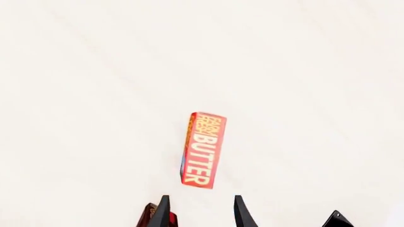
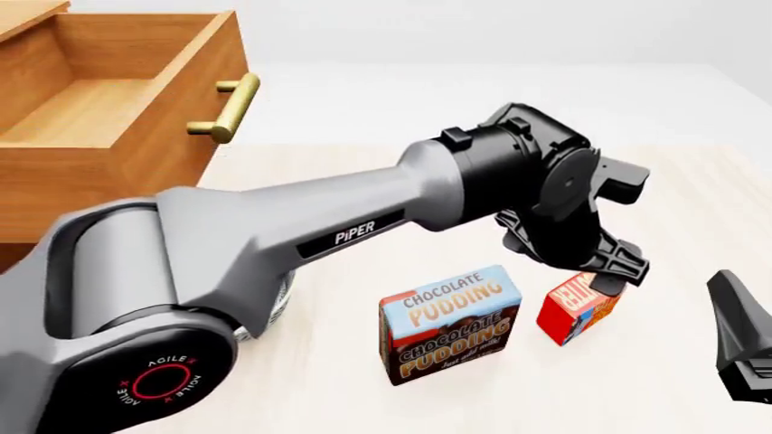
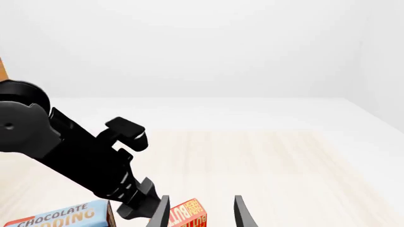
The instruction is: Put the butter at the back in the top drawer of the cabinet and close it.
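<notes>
Front view showed the butter standing on the table, directly below the left hand, whose fingertips hung just above the box's top edge or perhaps brushed it; contact could not be settled. In the left wrist view the butter lay straight ahead of that hand, in line with the gap between its two fingers, which were spread with nothing between them. So the box was not yet gripped.

Just beside the butter, on the side toward the left arm's base, stood the chocolate pudding box, close enough that a finger coming down on that side would have little room. In the right wrist view the butter appeared near the left hand's tips, with the pudding box next to it.

Far back from the hand, up and toward the arm's shoulder, the top drawer of the cabinet stood pulled out and looked empty, its brass handle facing the table.

Judged from this, opening was done; grasping, carrying, dropping in and shutting all remained.

The right hand waited out to the far side of the butter, fingers spread and empty.
</notes>
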Controlling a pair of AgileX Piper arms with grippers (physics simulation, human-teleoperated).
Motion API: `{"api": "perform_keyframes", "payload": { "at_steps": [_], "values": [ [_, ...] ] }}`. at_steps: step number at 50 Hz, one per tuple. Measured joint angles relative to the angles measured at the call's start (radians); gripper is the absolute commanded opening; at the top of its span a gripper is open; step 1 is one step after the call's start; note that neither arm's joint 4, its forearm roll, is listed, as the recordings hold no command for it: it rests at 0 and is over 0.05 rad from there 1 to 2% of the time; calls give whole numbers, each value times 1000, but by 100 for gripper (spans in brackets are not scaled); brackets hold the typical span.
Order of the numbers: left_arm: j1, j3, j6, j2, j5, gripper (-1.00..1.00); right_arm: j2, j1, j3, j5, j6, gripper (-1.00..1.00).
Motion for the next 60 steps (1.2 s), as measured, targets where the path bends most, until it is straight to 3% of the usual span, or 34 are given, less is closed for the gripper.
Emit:
{"api": "perform_keyframes", "payload": {
  "at_steps": [60],
  "values": [
    [-2,-233,60,182,104,100,0,0,0,0,0,100]
  ]
}}
